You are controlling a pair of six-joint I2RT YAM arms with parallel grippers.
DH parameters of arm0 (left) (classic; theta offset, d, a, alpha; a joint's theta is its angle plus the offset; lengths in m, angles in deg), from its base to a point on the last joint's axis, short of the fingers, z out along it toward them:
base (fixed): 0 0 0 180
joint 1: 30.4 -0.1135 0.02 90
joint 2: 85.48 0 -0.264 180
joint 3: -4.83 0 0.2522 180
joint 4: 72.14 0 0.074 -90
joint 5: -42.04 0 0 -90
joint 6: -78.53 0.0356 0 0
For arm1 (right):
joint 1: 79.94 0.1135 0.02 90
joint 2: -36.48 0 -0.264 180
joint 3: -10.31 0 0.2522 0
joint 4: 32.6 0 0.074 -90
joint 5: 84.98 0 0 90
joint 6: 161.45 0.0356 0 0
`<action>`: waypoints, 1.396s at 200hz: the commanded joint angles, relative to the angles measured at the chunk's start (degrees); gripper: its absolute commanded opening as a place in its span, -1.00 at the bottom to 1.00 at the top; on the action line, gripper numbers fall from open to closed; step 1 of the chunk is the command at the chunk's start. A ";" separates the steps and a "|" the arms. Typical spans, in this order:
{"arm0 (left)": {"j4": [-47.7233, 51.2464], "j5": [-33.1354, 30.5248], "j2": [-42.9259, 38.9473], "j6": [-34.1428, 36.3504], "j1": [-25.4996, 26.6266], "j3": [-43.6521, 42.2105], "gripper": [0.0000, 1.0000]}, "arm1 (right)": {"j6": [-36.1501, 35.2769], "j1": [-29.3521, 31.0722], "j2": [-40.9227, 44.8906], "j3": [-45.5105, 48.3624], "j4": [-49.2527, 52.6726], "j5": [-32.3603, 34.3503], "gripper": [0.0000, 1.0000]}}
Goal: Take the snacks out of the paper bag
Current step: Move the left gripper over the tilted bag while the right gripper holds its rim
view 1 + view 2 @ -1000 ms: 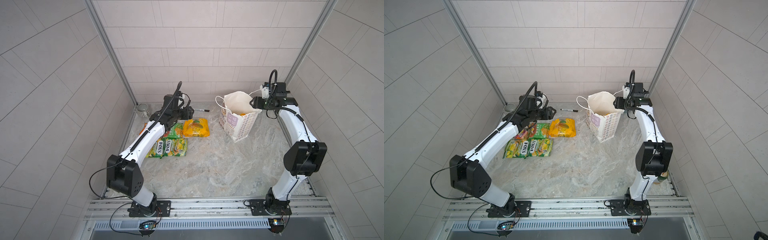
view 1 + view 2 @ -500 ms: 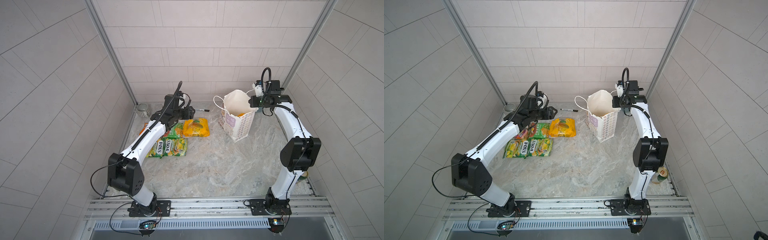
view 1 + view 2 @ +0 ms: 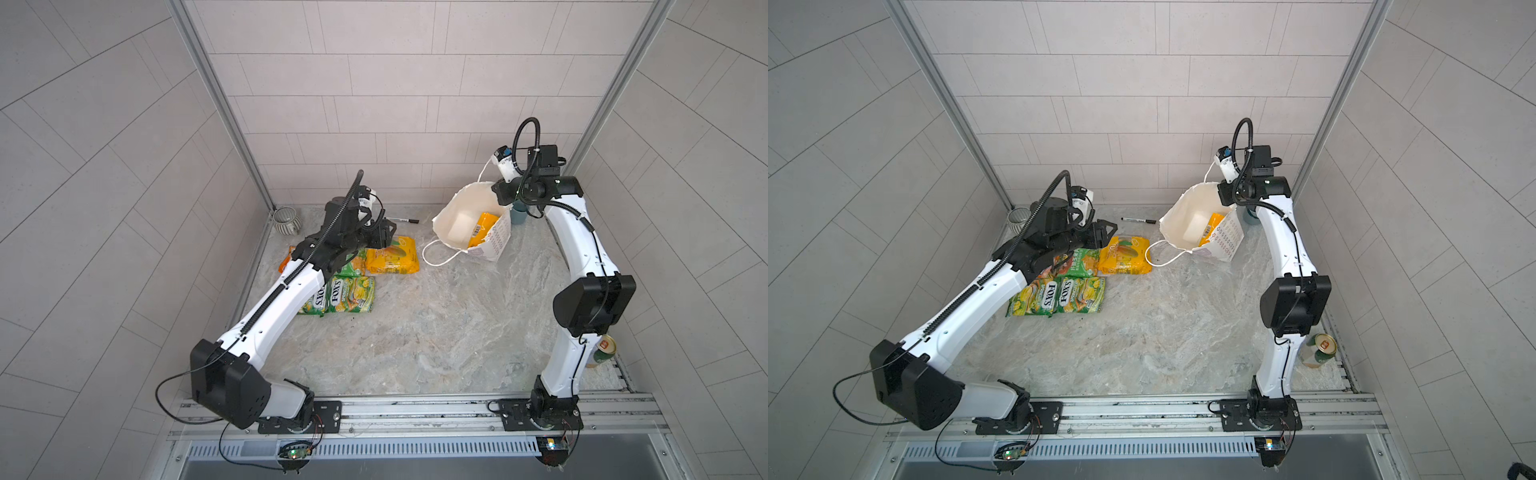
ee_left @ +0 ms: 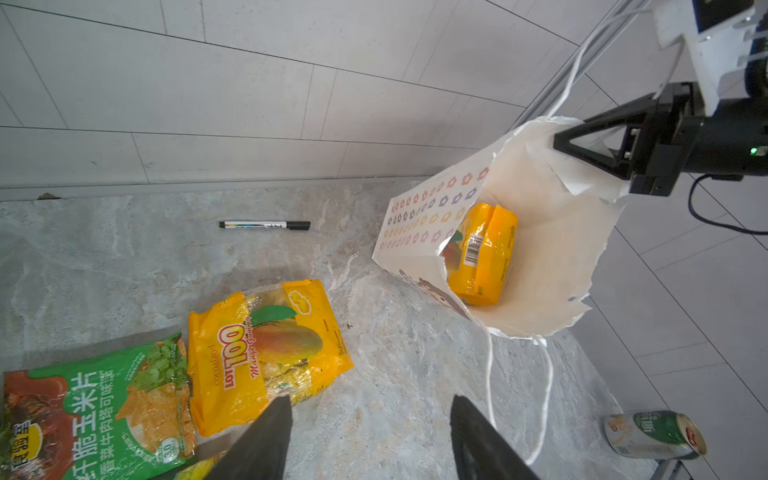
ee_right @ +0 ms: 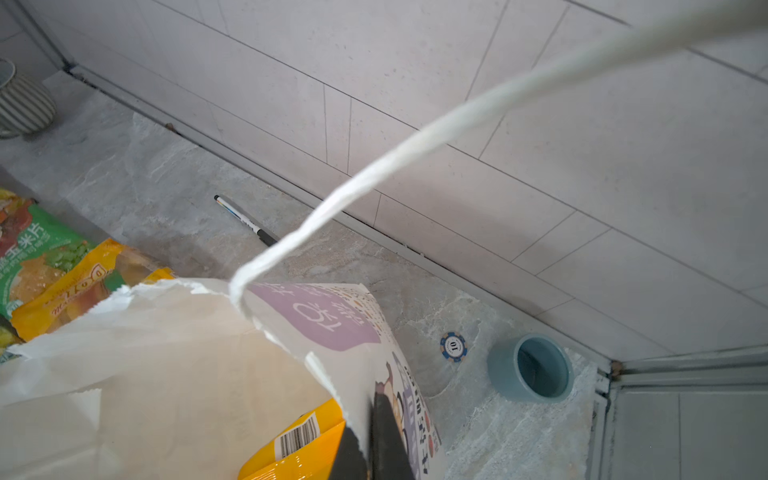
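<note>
1. The left arm (image 3: 286, 299) stretches forward and low, left gripper (image 4: 370, 409) with jaws apart, holding nothing
2. The right arm (image 3: 577, 241) rises with bent elbow, right gripper (image 5: 366, 415) pinched closed on the paper bag (image 5: 166, 374) rim

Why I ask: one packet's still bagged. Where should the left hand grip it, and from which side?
Grip the upper end of the yellow packet, nearest the mouth, probably reaching the left hand in through the opening. The paper bag tilts open toward it, the right hand pinching the rim, and the packet stands on end against a wall.
</note>
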 commanded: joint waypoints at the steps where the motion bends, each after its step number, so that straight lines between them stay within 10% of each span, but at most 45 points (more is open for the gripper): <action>1: -0.31 -0.93 -0.20 0.37 1.33 -2.47 0.31 | -9.00 0.86 2.77 -0.75 2.83 -3.04 -1.00; 93: 0.67 -5.84 -5.91 1.55 10.90 -7.84 0.29 | -8.93 8.96 27.73 42.16 -20.43 -1.35 -1.00; 279: -2.84 -4.58 9.74 4.34 22.47 0.68 0.23 | 16.24 21.04 45.90 58.09 -31.50 10.30 -1.00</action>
